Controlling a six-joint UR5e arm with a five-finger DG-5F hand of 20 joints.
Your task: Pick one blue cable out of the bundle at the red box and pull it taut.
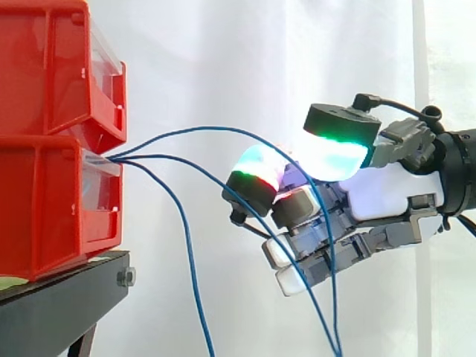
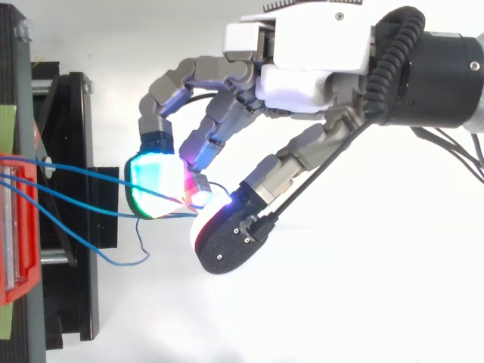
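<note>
Three blue cables come out of the front of the lower red box (image 1: 52, 216) at the left. One cable (image 1: 201, 169) runs across to my hand (image 1: 387, 186) and passes between two curled fingers whose glowing pads (image 2: 155, 185) pinch it. It bows slightly between box and hand. A second cable (image 1: 216, 129) arcs over the fingers and hangs down in front of them. The third cable (image 1: 190, 253) drops free below the box. In the top view my hand (image 2: 302, 83) reaches in from the upper right, with its fingers closed around the pinched cable (image 2: 83, 206).
A second red box (image 1: 52, 67) is stacked on the lower one, and both sit on a black stand (image 1: 59, 297) at the left edge. A white curtain hangs behind. The loose cable ends trail down under my hand.
</note>
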